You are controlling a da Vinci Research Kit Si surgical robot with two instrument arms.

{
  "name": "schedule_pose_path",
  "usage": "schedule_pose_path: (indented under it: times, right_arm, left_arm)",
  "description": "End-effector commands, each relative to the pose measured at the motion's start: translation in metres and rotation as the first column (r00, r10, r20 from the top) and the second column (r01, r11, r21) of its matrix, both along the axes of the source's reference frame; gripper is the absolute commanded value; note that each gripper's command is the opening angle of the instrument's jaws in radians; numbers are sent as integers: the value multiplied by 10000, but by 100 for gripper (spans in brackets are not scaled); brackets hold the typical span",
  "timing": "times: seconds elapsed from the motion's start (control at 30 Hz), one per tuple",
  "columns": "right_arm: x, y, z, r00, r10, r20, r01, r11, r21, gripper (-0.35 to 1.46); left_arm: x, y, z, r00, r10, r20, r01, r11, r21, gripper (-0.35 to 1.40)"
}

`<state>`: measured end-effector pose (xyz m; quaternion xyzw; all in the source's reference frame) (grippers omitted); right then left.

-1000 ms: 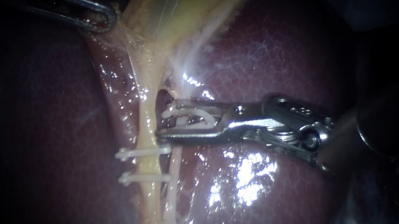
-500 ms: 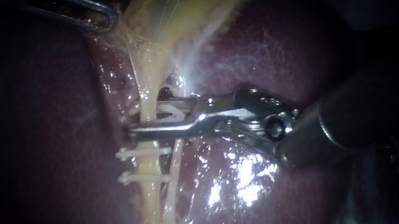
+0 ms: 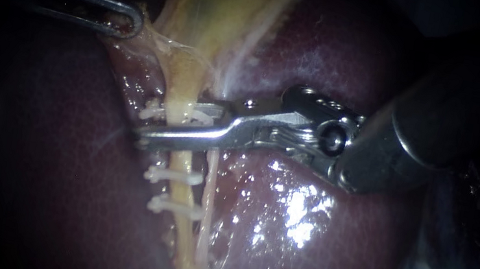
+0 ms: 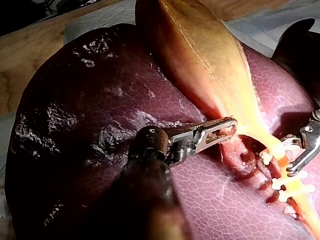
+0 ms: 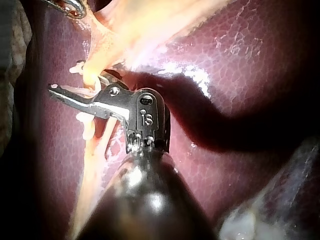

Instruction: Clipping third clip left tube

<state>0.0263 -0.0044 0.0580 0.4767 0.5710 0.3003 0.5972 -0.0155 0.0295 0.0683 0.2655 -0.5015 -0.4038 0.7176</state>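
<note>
My right instrument reaches in from the right, its jaws straddling the yellow left tube and open around a white clip whose ends show beyond the tube. Below it two white clips sit across the same tube. At the upper left my left instrument is shut on tissue at the gallbladder neck. The left wrist view shows those jaws on that tissue. In the right wrist view the right instrument crosses the tube, with the clip beside it.
Dark red liver surrounds the tubes. A thinner pale tube runs just right of the left tube, under the right instrument. In the left wrist view the liver lies on a wooden bench.
My right instrument has moved leftward from beside the left tube to across it, and the clip now straddles the tube above the two clips. The left instrument holds still.
</note>
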Motion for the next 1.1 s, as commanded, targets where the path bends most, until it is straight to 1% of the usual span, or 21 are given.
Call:
schedule_pose_path:
  times: [0.03,0.13,0.27,0.4,0.53,0.6,0.67,0.73,1.1]
  right_arm:
    - [-1,0,1,10000,-8,5,8,10000,2,43]
    - [-4,0,3,10000,-25,-4,25,10000,-1,32]
    - [-11,2,5,10000,-53,-21,53,10000,2,2]
    - [-11,2,6,10000,-65,-30,65,10000,1,-12]
    - [-11,1,6,9999,-121,-69,121,9999,-5,-35]
    - [-11,0,6,9999,-89,-80,89,10000,-11,-35]
    - [-11,-2,7,9999,-125,112,126,9999,-63,-35]
    - [-11,-3,8,9994,-228,254,231,9997,-102,-35]
    - [-11,-4,12,9994,-224,263,228,9997,-120,-35]
  left_arm:
    - [0,0,0,10000,-2,0,2,10000,-1,-35]
    - [0,0,0,10000,-3,-1,3,10000,-1,-35]
    - [0,0,0,10000,-3,-1,3,10000,-1,-35]
    - [0,0,0,10000,-3,-1,3,10000,-1,-35]
    - [0,0,0,10000,-4,-1,4,10000,-1,-35]
    - [0,0,0,10000,-4,-1,4,10000,-1,-35]
    - [0,0,0,10000,-4,-1,4,10000,-1,-35]
    - [0,0,0,10000,-4,-1,4,10000,-1,-35]
    - [-1,1,1,10000,-4,-1,4,10000,-1,-35]
